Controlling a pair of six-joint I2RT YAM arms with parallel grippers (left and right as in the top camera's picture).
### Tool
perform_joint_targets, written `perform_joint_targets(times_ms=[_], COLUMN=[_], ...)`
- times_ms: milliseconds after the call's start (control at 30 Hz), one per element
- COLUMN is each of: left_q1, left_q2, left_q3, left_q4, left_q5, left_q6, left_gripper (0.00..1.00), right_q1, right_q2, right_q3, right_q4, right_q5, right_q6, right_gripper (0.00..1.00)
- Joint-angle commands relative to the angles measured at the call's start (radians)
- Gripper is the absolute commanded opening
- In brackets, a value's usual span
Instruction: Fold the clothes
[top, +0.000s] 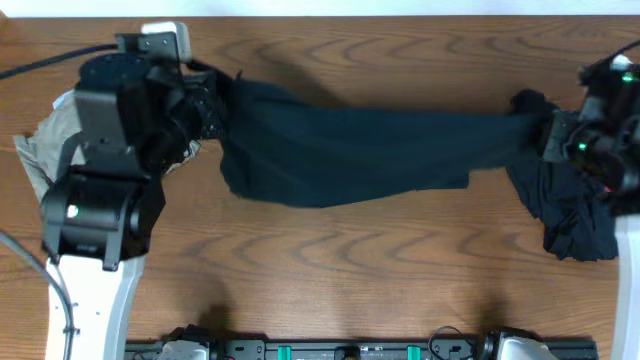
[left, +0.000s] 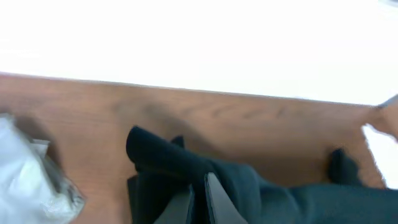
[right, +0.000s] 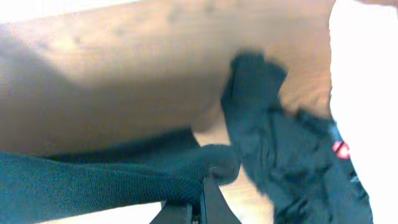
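Black, limp knit trousers (top: 350, 150) span the desk's (top: 330, 270) far half, one end pinched in the closed left fingers (left: 217, 198), the other in the closed right fingers (right: 217, 208). Pulling harder could slip the smooth cloth from either pinch. It could also drag along the crumpled black heap (top: 570, 215) at the right edge.

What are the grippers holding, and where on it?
Both pinch the stretched black garment: left gripper at one end, right gripper at the other.
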Motion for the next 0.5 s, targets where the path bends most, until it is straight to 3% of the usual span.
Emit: perform_joint_targets(times_ms=[0,133,367,467], left_q1=[0.007,0.012,0.052,0.059], left_q2=[-0.082,-0.159,-0.240,-0.229], left_q3=[0.030,0.030,0.030,0.030], left_q4=[0.047,0.073,0.025,-0.066], left_q5=[0.066,0.021,-0.327,-0.381], left_q6=[0.029,0.029,-0.055,-0.097], left_gripper=[0.06,0.06,0.07,0.07], right_q1=[-0.016,-0.016,-0.016,-0.023], right_q2=[-0.076,-0.126,-0.130,-0.111], right_q3=[0.060,0.065,0.065,0.065], right_q4=[0.021,0.035,0.005,-0.022], right_q5=[-0.001,0.040,0.259,0.314], right_q6=[0.015,0.011,0.116,0.167], right_gripper=[0.01,0.01,0.01,0.01])
